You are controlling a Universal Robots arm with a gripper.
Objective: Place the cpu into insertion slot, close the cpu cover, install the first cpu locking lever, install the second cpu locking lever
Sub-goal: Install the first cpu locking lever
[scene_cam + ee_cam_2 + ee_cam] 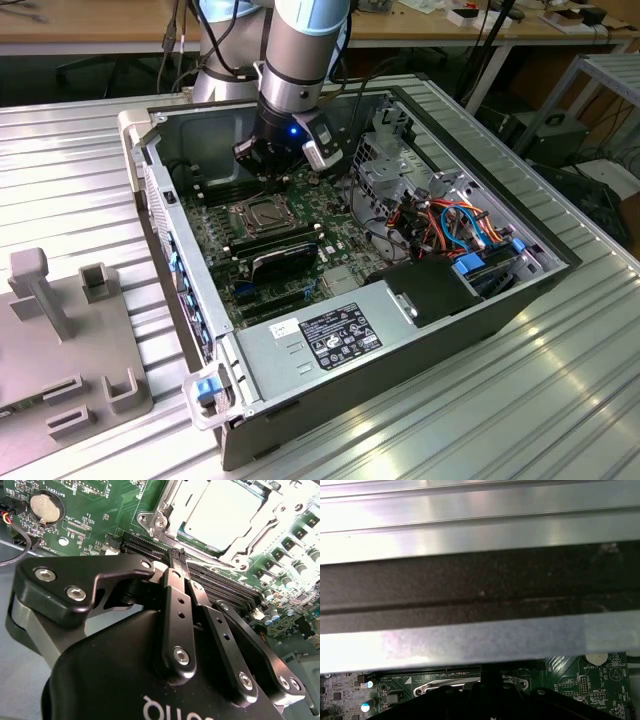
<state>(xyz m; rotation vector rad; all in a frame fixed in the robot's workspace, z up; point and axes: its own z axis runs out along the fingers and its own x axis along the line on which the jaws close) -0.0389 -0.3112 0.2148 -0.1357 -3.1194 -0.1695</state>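
- Cpu [225,511], pale and silvery-beige, lies flat in the insertion slot [262,215] on the green motherboard [330,245] inside the open computer case [400,330].
- In the second wrist view the cpu cover [260,535], a bright metal frame, lies down around the chip, and the chip's top shows through its square window.
- In the exterior view the slot sits toward that view's left part of the board, nearer the far wall of the case than the grey power supply [330,335] at the near edge.
- The gripper [181,560] hangs just above the board, its two black fingers [175,605] pressed together with nothing between them.
- In the second wrist view the fingertips sit over the long black memory slots [225,587], just beside the cover's edge; whether they touch the board I cannot tell.
- In the exterior view the arm [300,60] comes down into the case from the far side, and the gripper [270,172] ends just beyond the far edge of the socket.
- A round silver coin battery [46,506] sits on the board, well apart from the socket.
- Red, orange and blue cables [465,225] lie bundled at the exterior view's right end of the case.
- The case rests on a ribbed metal worktop [520,400], with a grey fixture [70,340] on it at the exterior view's left.
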